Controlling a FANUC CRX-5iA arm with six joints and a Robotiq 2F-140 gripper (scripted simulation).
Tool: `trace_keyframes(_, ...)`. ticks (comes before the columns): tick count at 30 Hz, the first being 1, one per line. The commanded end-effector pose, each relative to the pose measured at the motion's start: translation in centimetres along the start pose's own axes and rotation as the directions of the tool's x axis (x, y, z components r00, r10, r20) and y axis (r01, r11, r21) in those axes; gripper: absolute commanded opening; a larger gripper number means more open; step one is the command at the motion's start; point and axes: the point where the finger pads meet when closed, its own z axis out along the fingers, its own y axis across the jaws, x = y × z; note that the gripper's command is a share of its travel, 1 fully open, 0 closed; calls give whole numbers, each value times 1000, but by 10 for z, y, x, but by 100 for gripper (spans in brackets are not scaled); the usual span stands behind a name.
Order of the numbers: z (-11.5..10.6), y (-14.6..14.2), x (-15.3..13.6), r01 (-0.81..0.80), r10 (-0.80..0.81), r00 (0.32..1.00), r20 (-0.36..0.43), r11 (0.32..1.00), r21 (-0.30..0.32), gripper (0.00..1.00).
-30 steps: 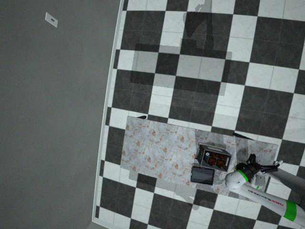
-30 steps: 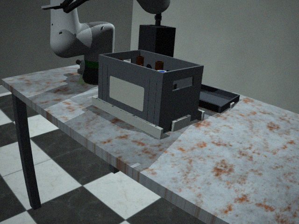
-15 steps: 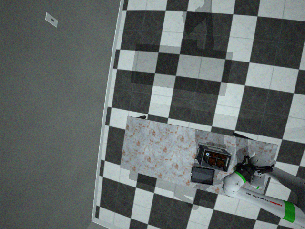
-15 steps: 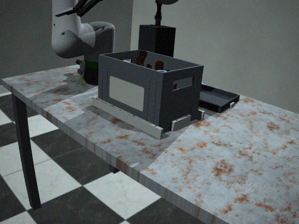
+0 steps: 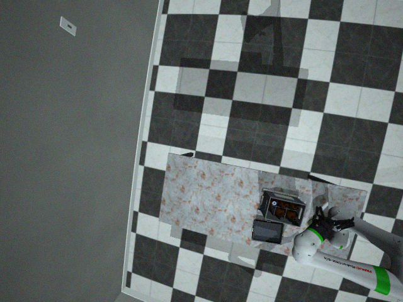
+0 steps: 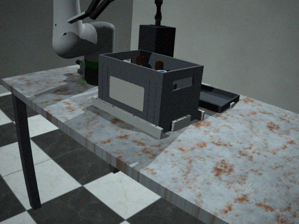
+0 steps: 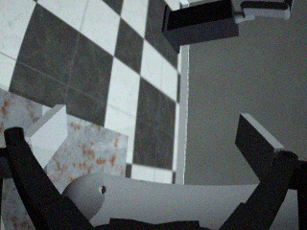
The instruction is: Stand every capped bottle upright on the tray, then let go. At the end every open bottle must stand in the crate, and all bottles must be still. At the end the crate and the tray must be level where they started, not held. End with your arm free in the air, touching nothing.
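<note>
A dark grey crate (image 5: pixel 282 207) stands on the marbled table, also in the side view (image 6: pixel 149 89). Inside it stand several brown open bottles (image 5: pixel 288 210), whose necks show over the rim (image 6: pixel 139 60). One bottle with a blue-and-white cap (image 5: pixel 274 202) (image 6: pixel 161 70) stands in the crate's corner. The flat dark tray (image 5: pixel 267 231) (image 6: pixel 217 98) lies beside the crate and holds nothing. My gripper (image 5: pixel 329 219) (image 6: pixel 89 11) is open and empty. It is high above the table to the crate's side. In the wrist view it (image 7: pixel 148 160) points at the floor and wall.
Pale stop strips (image 6: pixel 127 116) lie against the crate's base. A dark box on a post (image 6: pixel 157 39) stands behind the crate. My arm's white base (image 6: pixel 81 40) stands on the table end near the crate.
</note>
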Motion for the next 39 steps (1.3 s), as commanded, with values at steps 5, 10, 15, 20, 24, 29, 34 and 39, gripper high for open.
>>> trace_keyframes(5, -8, -13, -6, -20, 18, 999, 29, 998, 54, 100)
trace_keyframes(10, -16, -27, -12, -41, 35, 998, 59, 993, 107, 100)
trace_keyframes(15, -24, -40, -17, -63, 49, 995, 90, 985, 159, 100)
trace_keyframes(20, -27, -46, -20, -72, 54, 993, 102, 981, 179, 100)
trace_keyframes(24, -33, -56, -24, -91, 64, 990, 128, 971, 219, 100)
trace_keyframes(29, -41, -70, -30, -116, 75, 984, 160, 956, 268, 100)
trace_keyframes(34, -46, -78, -34, -132, 80, 980, 179, 946, 297, 100)
trace_keyframes(39, -52, -89, -38, -153, 86, 975, 206, 930, 334, 100)
